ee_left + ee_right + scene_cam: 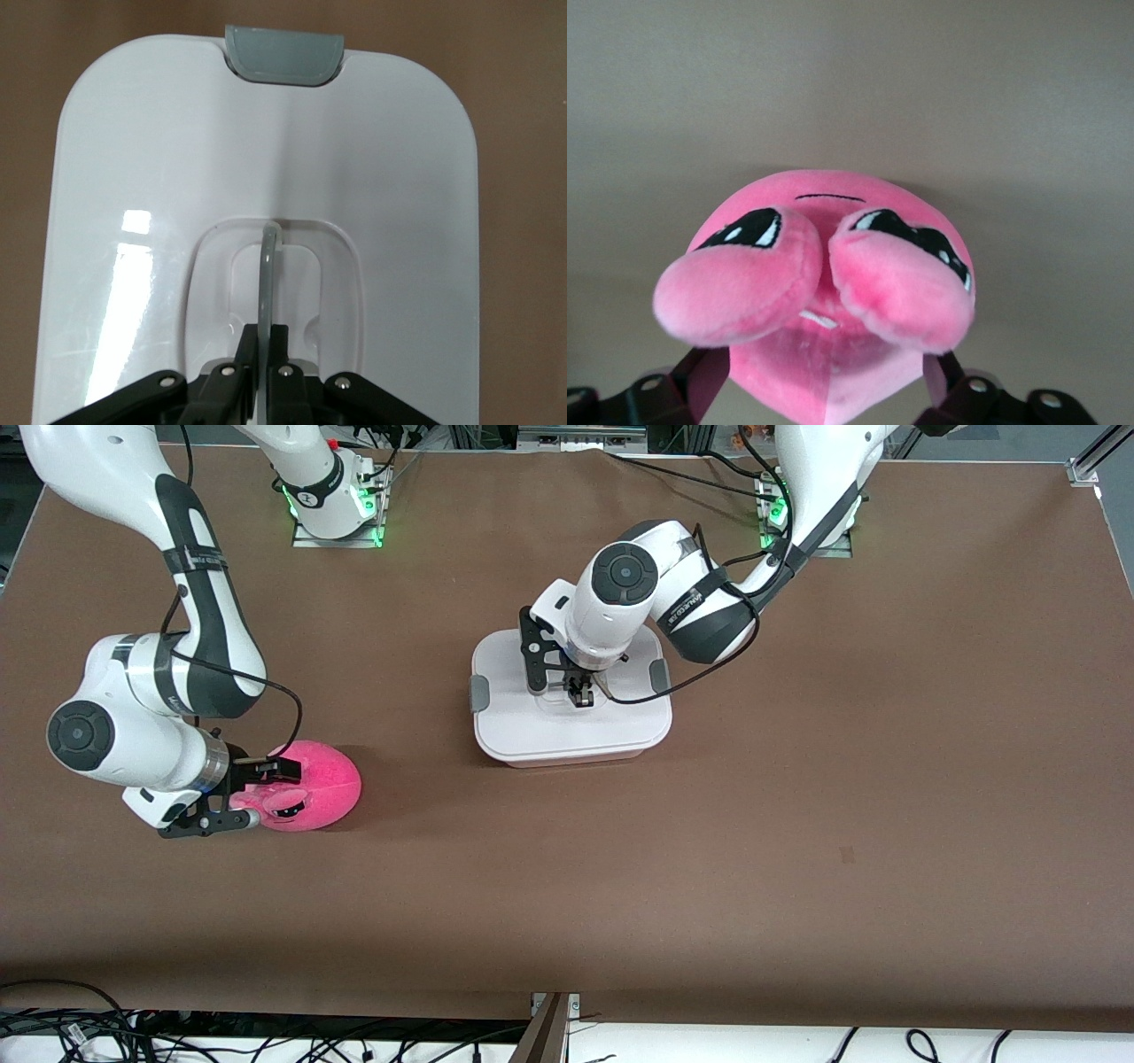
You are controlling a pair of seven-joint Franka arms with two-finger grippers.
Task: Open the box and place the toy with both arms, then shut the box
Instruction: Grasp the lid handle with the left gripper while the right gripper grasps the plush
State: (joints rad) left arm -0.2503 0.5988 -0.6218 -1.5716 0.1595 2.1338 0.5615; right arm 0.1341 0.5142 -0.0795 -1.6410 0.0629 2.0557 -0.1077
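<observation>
A: Front cam sat high, faced the arm bases, covered the whole table (797, 824).
B: Left wrist cam?
A: Just above the left gripper (261, 367), close on the box (106, 177) lid; front shared that.
B: Right?
A: Right gripper (824, 390) cam, the toy (824, 292) filling it; front shared it too.

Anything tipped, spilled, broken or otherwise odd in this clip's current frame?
Nothing stands out. The white-lidded rounded plastic box sits flat and closed, left pincer shut on its clear centre handle. The round hot-pink plush toy rests on the table between the right pincer's fingers.
</observation>
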